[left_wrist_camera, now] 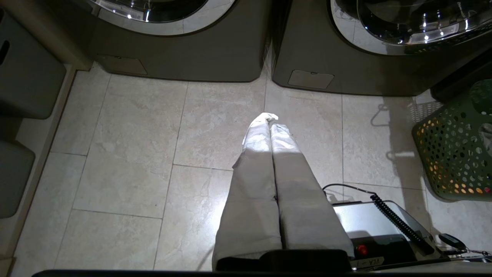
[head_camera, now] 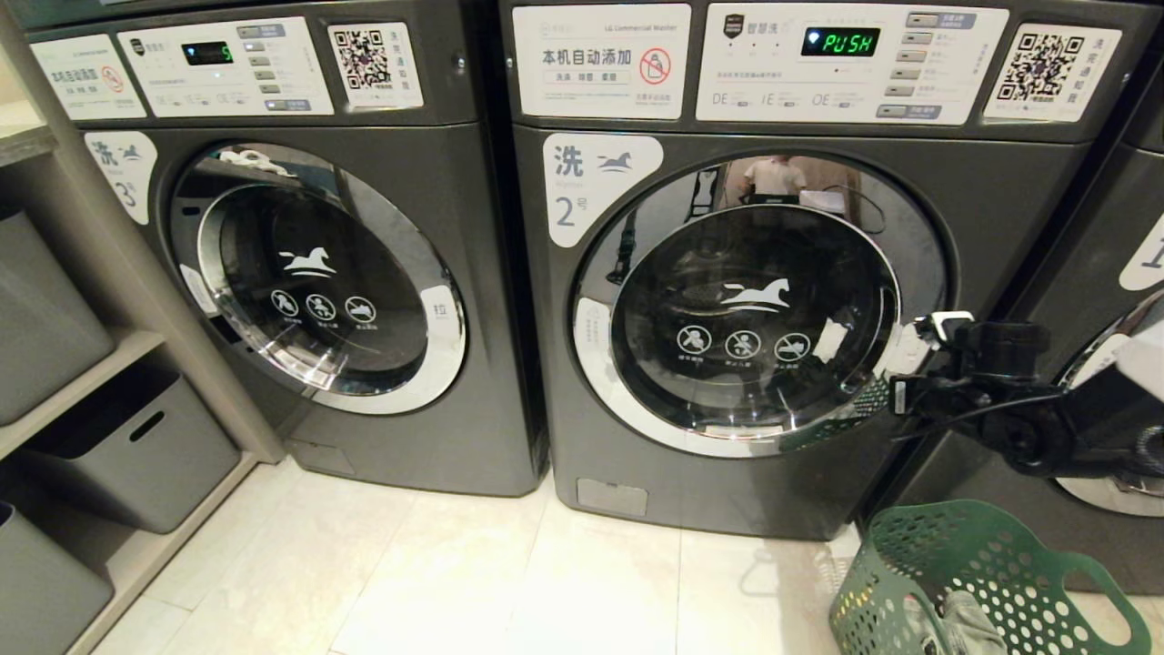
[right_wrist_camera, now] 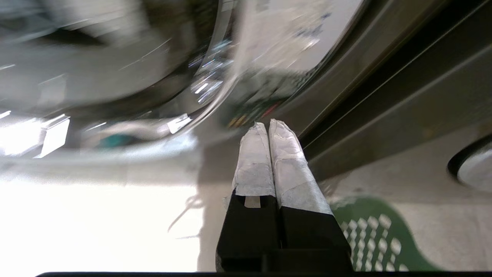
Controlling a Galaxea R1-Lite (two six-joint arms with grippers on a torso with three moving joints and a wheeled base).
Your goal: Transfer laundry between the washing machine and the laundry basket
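The washing machine (head_camera: 1000, 200) marked "2" fills the middle of the head view, its chrome-ringed round door (head_camera: 755, 309) closed. The green laundry basket (head_camera: 909, 555) stands on the floor at its lower right corner, with a grey piece of laundry (head_camera: 966, 626) inside. My right gripper (head_camera: 938, 324) is shut and empty, its taped fingers (right_wrist_camera: 284, 154) pointing at the machine's front just right of the door ring, above the basket (right_wrist_camera: 369, 231). My left gripper (left_wrist_camera: 269, 118) is shut and empty, hanging over the floor tiles in front of the two machines, with the basket (left_wrist_camera: 453, 146) off to its side.
A like machine marked "3" (head_camera: 400, 437) stands to the left, another at the far right edge. Grey storage bins (head_camera: 136, 455) sit on shelves at the left. The robot's base with a coiled cable (left_wrist_camera: 388, 215) lies under the left arm.
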